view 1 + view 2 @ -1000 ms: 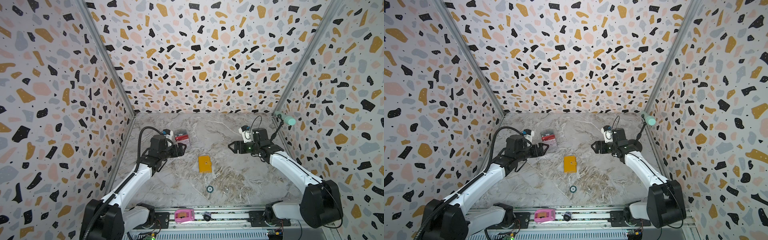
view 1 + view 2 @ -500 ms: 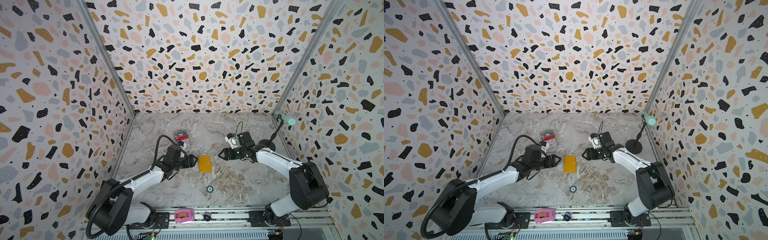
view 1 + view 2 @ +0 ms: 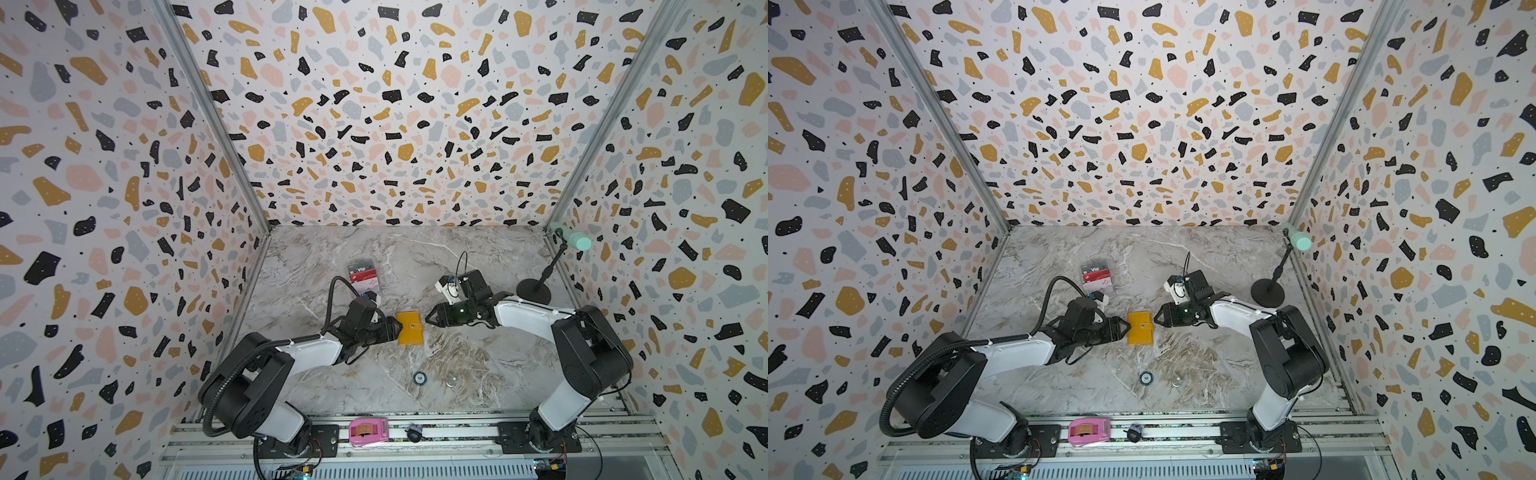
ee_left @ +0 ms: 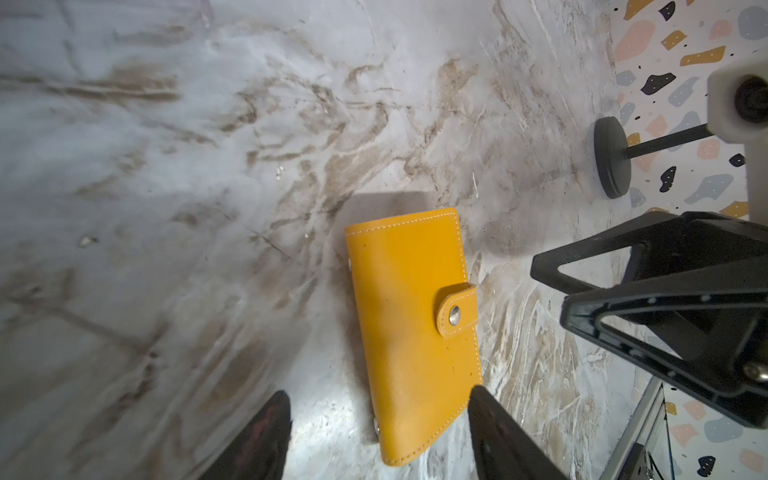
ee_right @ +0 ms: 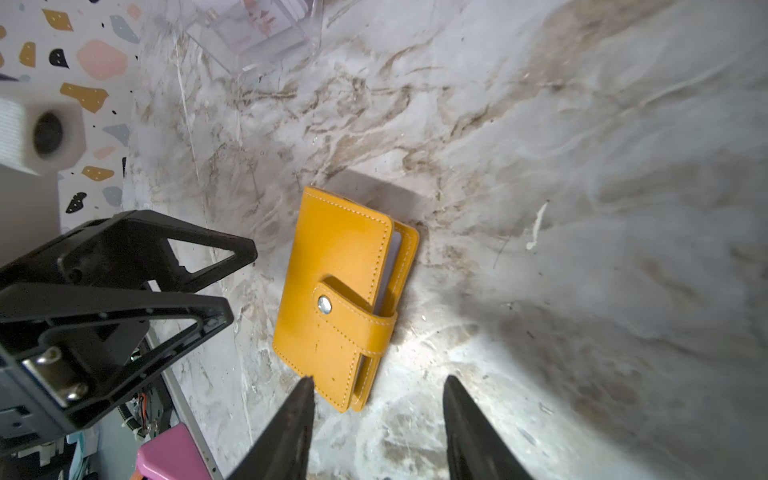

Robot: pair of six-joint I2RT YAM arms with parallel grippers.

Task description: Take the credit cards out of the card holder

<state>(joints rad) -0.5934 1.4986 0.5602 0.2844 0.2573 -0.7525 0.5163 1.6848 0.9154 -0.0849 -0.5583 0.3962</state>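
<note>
We found the card holder (image 3: 409, 328) lying flat and closed on the marble table (image 3: 419, 257), squarely between the two pincers, which faced each other across it. The left pincer (image 3: 398, 330) had its tips at the long edge opposite the tab. In both top views they were so close that we could not tell whether they touched the cover. Its fingers (image 4: 268, 434) stood spread, with one end of the holder showing between them in the left wrist view, and they pinched nothing. The right pincer (image 3: 426, 320) sat just beside the other long edge, with a sliver of table showing between its tips and the leather. Its jaws were likewise parted and empty. On that side, nearest the right pincer, the snap tab (image 5: 353, 318) wrapped round the edge and was fastened, and pale sleeve edges showed between the covers. Beyond the left pincer, toward the back wall and well apart from the holder, three credit cards (image 3: 364, 276), black "Vip", red and white, sat in a clear stand (image 5: 249, 50).
</note>
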